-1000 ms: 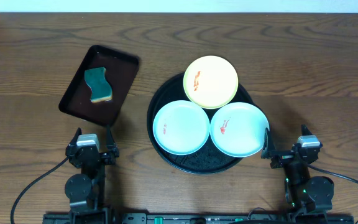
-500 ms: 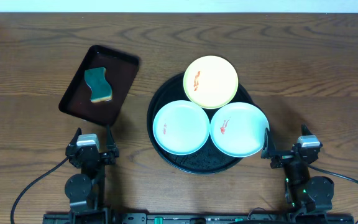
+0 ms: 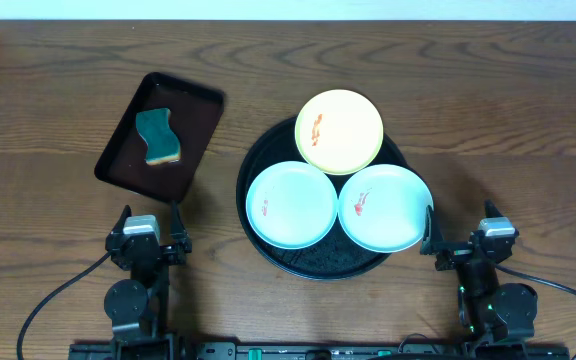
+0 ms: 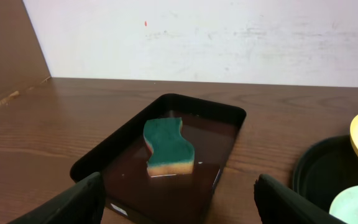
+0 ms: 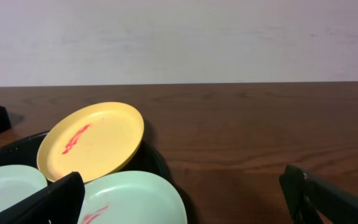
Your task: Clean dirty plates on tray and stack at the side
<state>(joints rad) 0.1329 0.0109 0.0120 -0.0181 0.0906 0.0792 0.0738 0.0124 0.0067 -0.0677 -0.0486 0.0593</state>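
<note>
the left gripper [image 3: 150, 228] and right gripper [image 3: 460, 232] sat with jaws spread wide apart, holding nothing. the yellow plate [image 3: 340, 131] and two pale blue plates [image 3: 291, 206], all red-smeared, lay on the round black tray [image 3: 318, 268].

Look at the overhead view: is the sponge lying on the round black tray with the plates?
No, the sponge lies in the rectangular brown tray, apart from the round black tray.

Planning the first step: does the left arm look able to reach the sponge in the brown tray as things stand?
Probably yes. The left gripper is open and empty. The sponge lies uncovered in the brown tray straight ahead of it, and nothing stands between them.
</note>
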